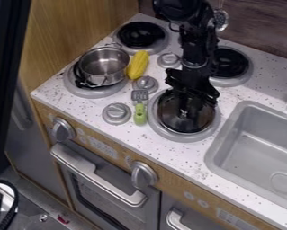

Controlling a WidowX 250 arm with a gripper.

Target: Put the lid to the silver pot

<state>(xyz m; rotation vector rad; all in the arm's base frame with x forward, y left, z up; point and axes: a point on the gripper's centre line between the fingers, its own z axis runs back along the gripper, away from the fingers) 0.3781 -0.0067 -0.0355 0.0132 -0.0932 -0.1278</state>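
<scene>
"Where's the lid?"

"The lid [169,111] is at the burner [184,138] beside the sink [253,143], right beneath the claw [189,108]. It's round: no long axis to match."

"Has the claw got it?"

"Can't tell if it's grasping, clenched or released."

"And the pot [103,65]?"

"Toward the view's upper left from both, open-topped, past the spatula [139,113] and corn [137,65]. Given a sure hold, I'd lift, then cross that way."
</scene>
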